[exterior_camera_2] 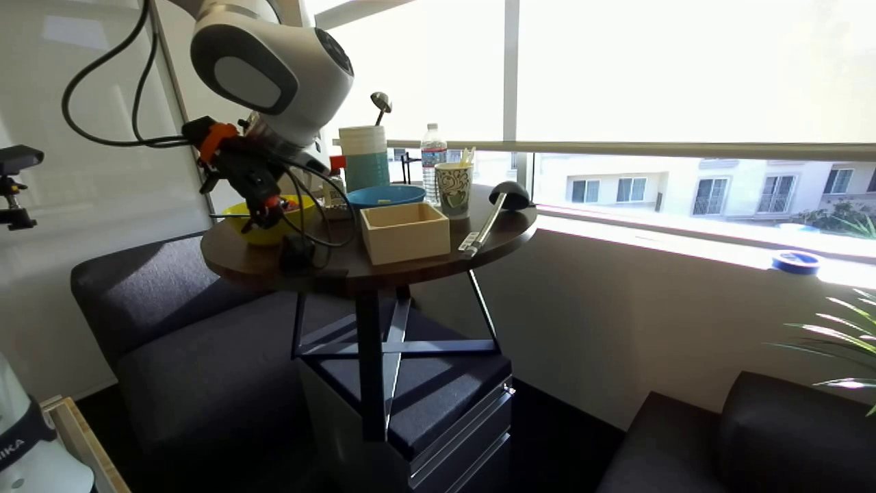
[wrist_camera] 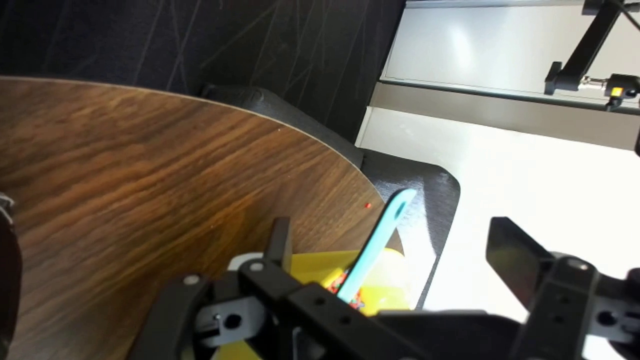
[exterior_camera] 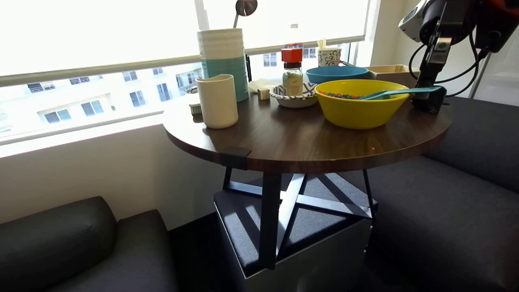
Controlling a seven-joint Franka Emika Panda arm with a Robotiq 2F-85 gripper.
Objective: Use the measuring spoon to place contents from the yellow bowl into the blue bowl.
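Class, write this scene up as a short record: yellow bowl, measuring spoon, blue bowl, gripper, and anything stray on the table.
Yellow bowl: holds small multicoloured pieces
Measuring spoon: resting in that bowl, handle sticking out over the rim
Blue bowl: upright; its floor is hidden in both exterior views
Gripper: open, holding nothing
Stray: at least one red piece on the table
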